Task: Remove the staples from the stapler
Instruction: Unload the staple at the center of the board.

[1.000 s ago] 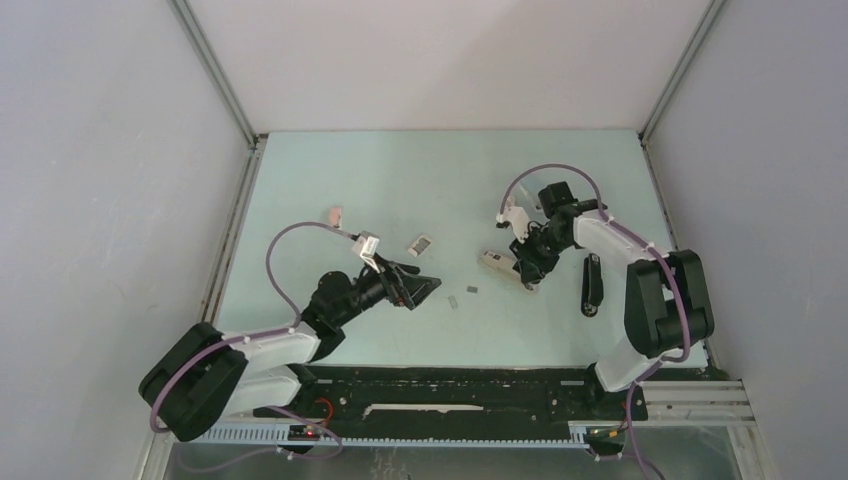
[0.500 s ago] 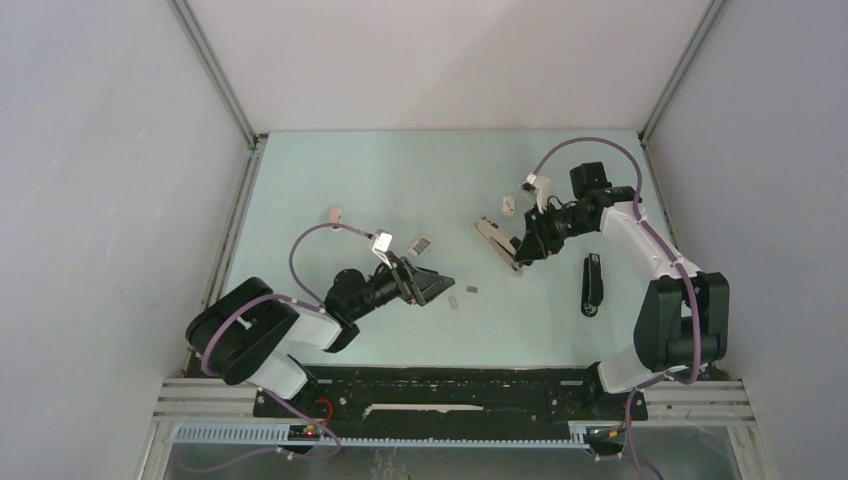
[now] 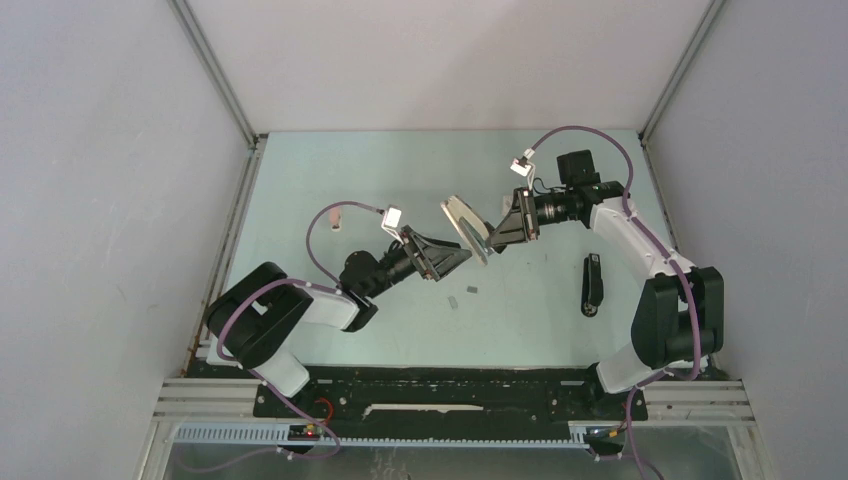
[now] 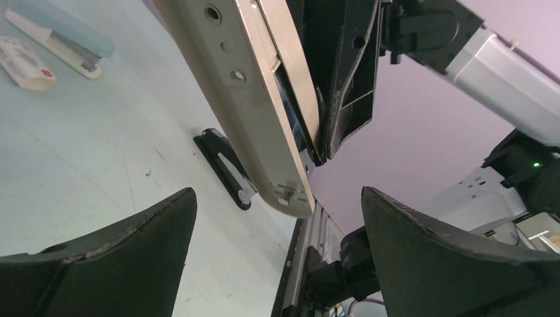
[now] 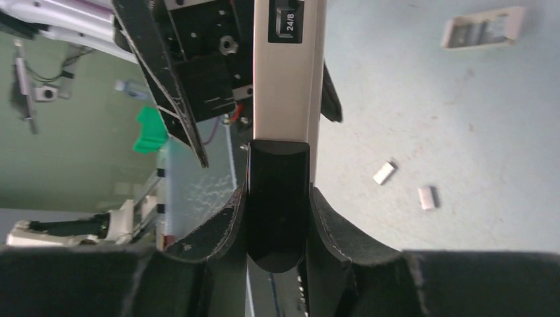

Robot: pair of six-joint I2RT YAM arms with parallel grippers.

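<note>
My right gripper (image 3: 497, 234) is shut on a beige and silver stapler (image 3: 464, 223) and holds it tilted in the air over the middle of the table. In the right wrist view my right gripper (image 5: 277, 193) clamps the stapler's black rear end (image 5: 277, 218), and the silver body (image 5: 289, 86) runs away from me. My left gripper (image 3: 455, 263) stands open just below and left of the stapler. In its own view my left gripper (image 4: 277, 196) has the stapler (image 4: 254, 99) hanging above its spread fingers without touching them. Two short staples strips (image 3: 453, 301) (image 3: 471, 290) lie on the table, also seen as grey strips (image 5: 384, 173) (image 5: 426, 197).
A black stapler (image 3: 592, 283) lies at the right, near the right arm. A small pink item (image 3: 336, 215) sits at the left. A light blue stapler (image 4: 63, 34) and a white box (image 4: 23, 63) lie on the table behind the held stapler. Walls enclose the table.
My right gripper has lifted the stapler off the table and carried it left. My left arm has risen and swung right to meet it, still open.
</note>
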